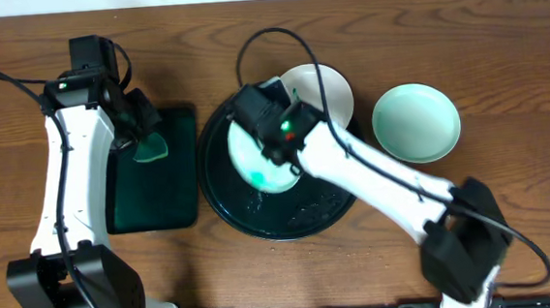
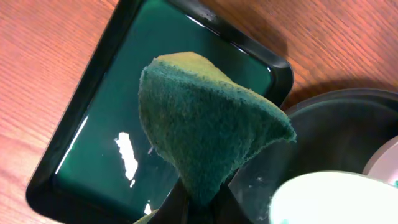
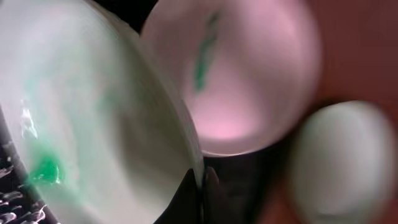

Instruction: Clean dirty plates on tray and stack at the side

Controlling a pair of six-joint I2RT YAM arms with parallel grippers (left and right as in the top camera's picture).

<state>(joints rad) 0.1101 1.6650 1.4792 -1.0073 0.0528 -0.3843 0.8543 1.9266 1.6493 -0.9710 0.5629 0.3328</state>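
Note:
The round black tray (image 1: 223, 208) sits mid-table. My right gripper (image 1: 276, 134) is shut on the rim of a plate with a teal smear (image 1: 257, 170) and holds it tilted over the tray; the plate shows in the right wrist view (image 3: 93, 118) with the fingers (image 3: 202, 186) pinching its edge. A second smeared plate (image 1: 333, 87) rests on the tray's far rim and shows in the right wrist view (image 3: 242, 74). A third plate (image 1: 415, 122) lies on the wood at the right. My left gripper (image 1: 142, 124) is shut on a green sponge (image 2: 205, 124) above the rectangular tray.
A rectangular dark tray (image 1: 157, 196) with green water lies left of the round tray, seen too in the left wrist view (image 2: 93, 93). Cables run across the near edge of the table. Bare wood (image 1: 501, 60) lies at the right.

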